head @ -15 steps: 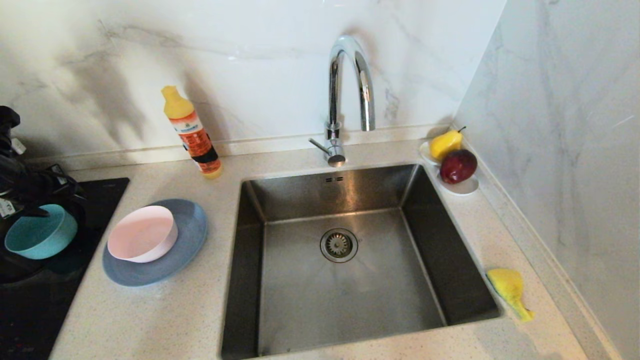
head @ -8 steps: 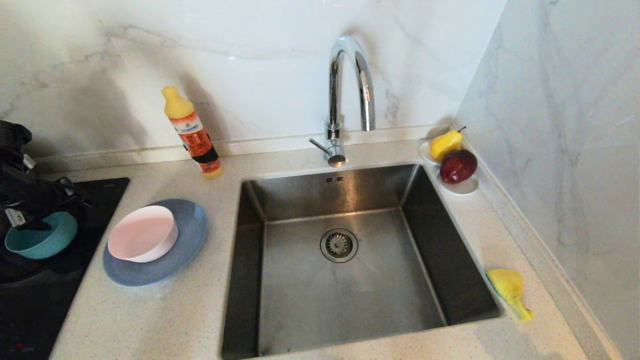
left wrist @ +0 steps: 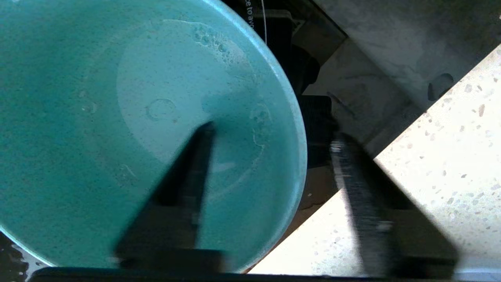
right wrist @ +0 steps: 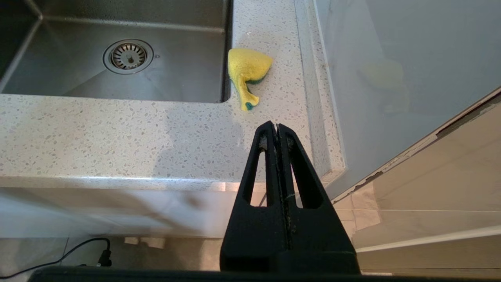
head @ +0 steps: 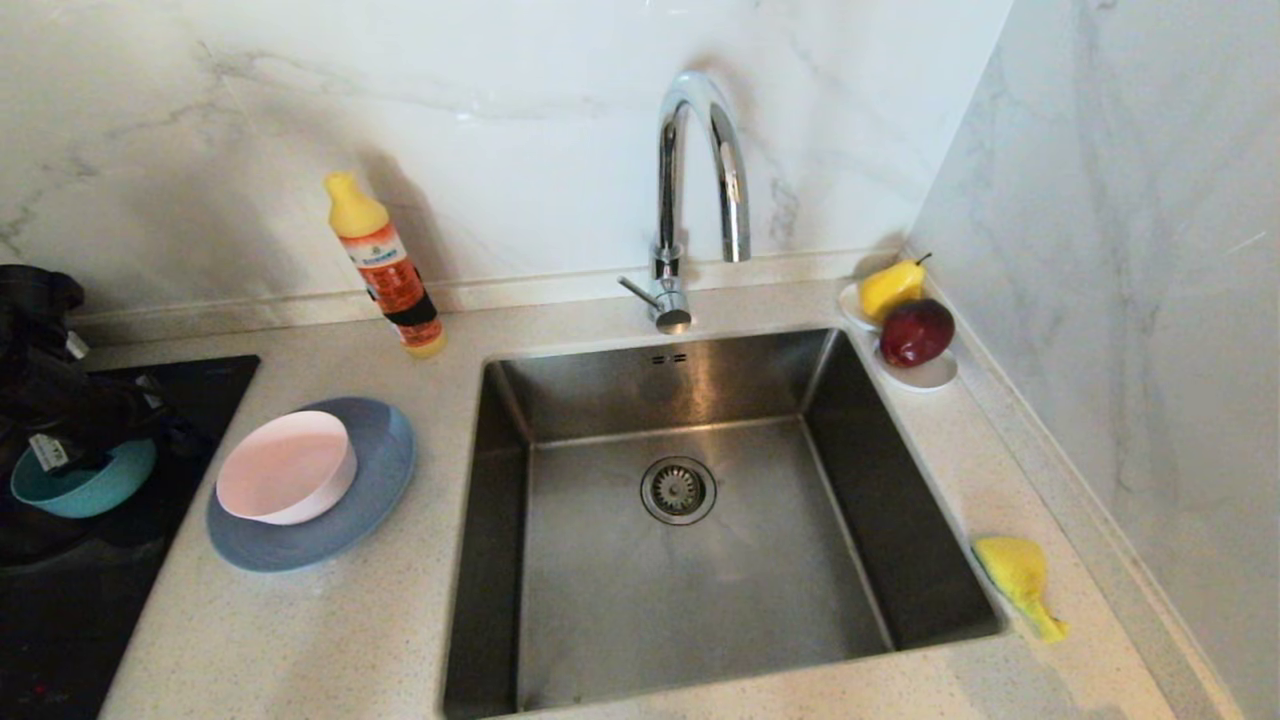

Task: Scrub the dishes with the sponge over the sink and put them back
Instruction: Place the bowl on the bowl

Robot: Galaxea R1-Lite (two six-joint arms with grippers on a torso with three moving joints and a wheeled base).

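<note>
Speckled counter [head: 300, 640] around steel sink [head: 680, 560], dishes waiting at nine o'clock.
Straddling teal bowl [left wrist: 137, 117] rim with left gripper [left wrist: 270, 137], fingers apart, likely for lifting; sponge [right wrist: 246, 70] lying at four o'clock; right gripper [right wrist: 276, 127] hanging pinched closed, empty.

The left arm [head: 40, 380] hides the far rim of the teal bowl [head: 85, 485] in the head view, and the picture's left edge cuts the arm off; in the left wrist view the bowl [left wrist: 117, 117] runs past 2 edges, and 1 blurred finger [left wrist: 184, 184] covers part of its inside; the label on the orange bottle [head: 385, 265] is too small to read; the sink [head: 690, 540] loses its near rim at the bottom edge.
</note>
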